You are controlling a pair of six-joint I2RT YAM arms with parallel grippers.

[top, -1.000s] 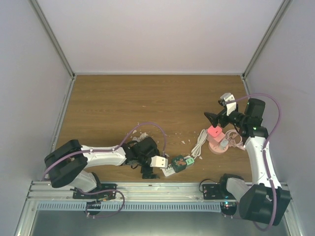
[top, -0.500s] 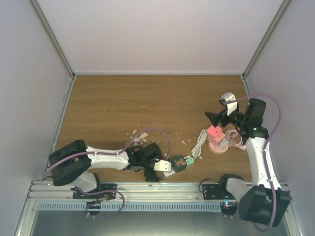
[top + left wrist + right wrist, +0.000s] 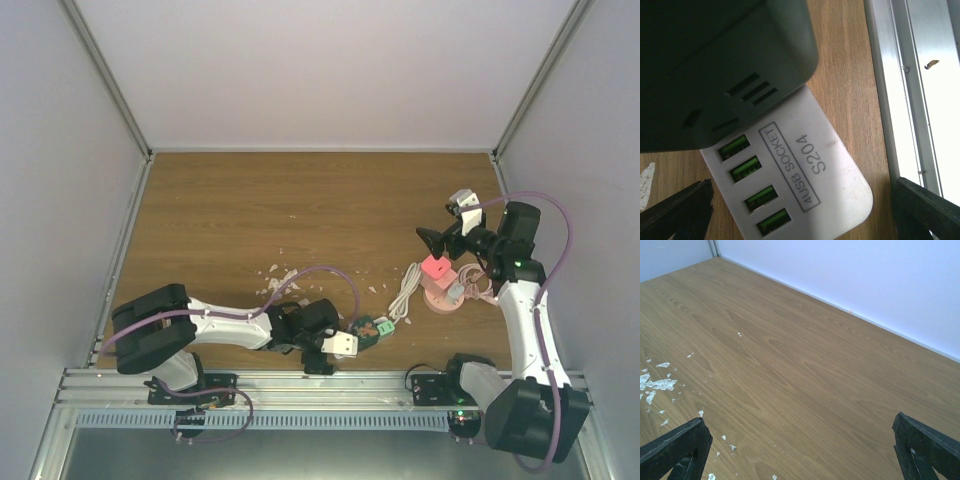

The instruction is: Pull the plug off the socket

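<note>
Between the spread fingertips of the left gripper [image 3: 800, 212], low in the left wrist frame: the white socket [image 3: 810, 180], flat on the wooden table [image 3: 850, 60], lettered "4USB SOCKET S204", with four green ports in a row. Jaws wide apart, one dark tip in each lower corner, neither touching the socket. Seated on the socket's upper end and filling the upper left of that frame: the plug [image 3: 725, 55], dark grey, slotted, blurred, cut off by the top and left edges. Cannot tell how deep it sits. Right of the socket, the metal rail [image 3: 910, 100].

Low and centre in the top frame: plug [image 3: 370, 328], dark with green, just beside the left gripper [image 3: 345, 345]; socket almost wholly hidden beneath the gripper's white head. Left arm [image 3: 220, 325] stretched low along the bottom edge, reaching rightward, purple cable [image 3: 310, 272] looped above.

At mid right, right gripper [image 3: 432, 240] well apart from the plug, jaws spread. In its own frame, right gripper [image 3: 800, 450] over bare wood, white scraps [image 3: 660, 385] at left, pale wall [image 3: 865, 285] above. Right arm [image 3: 525, 310] raised steeply from its base, bent leftward at the top. Under the gripper, a pink block [image 3: 436, 267] on a round stand [image 3: 445, 298], white cord [image 3: 405, 293] beside.
</note>
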